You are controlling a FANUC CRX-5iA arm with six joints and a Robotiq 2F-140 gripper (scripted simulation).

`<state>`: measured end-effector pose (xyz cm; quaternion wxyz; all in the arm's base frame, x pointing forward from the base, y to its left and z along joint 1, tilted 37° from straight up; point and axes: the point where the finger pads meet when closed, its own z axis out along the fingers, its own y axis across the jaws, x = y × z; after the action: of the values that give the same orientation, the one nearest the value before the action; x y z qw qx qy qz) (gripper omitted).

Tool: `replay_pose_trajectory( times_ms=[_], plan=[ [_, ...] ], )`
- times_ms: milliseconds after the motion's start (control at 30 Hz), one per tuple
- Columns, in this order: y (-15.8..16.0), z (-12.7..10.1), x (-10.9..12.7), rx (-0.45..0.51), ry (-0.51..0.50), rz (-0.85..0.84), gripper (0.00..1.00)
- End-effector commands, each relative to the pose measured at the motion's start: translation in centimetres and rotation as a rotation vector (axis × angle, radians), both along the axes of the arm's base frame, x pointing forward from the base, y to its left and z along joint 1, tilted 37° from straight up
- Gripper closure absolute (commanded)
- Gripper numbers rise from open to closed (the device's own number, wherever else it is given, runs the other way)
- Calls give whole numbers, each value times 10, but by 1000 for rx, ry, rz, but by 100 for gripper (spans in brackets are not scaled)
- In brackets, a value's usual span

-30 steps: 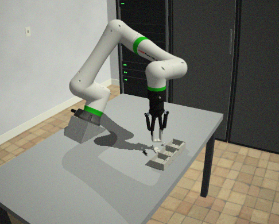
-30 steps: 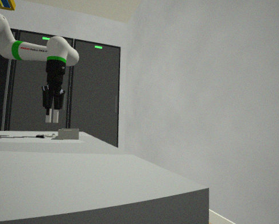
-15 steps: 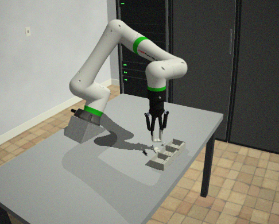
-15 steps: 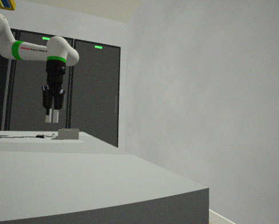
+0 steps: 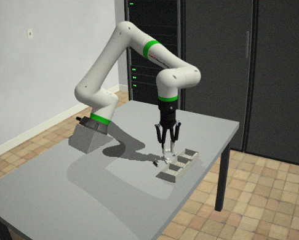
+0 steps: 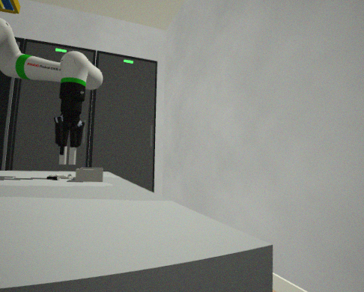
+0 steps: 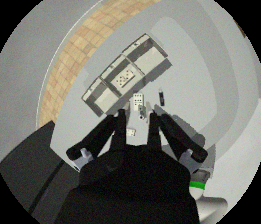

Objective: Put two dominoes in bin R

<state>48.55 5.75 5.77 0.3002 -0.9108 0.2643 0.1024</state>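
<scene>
The top view looks from high up and well back, across the grey table (image 5: 82,184) toward the dark cabinets (image 5: 217,61) at twelve o'clock, taking in the whole arm. The exterior view sits low, near table height and far off, with the arm at nine o'clock and a bare wall filling the right. The wrist view looks down past the gripper (image 7: 136,120), close over the row of bins (image 7: 124,75) at twelve o'clock. All three share those bins.
</scene>
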Motion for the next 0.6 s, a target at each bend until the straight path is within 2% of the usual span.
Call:
replay_pose_trajectory(
  times_ms=[0, 200, 567],
  plan=[
    [9, -12, 0, 0, -1, 0, 75],
    [23, -30, -1, 0, -1, 0, 75],
    [27, -35, -1, 0, -1, 0, 75]
  ],
)
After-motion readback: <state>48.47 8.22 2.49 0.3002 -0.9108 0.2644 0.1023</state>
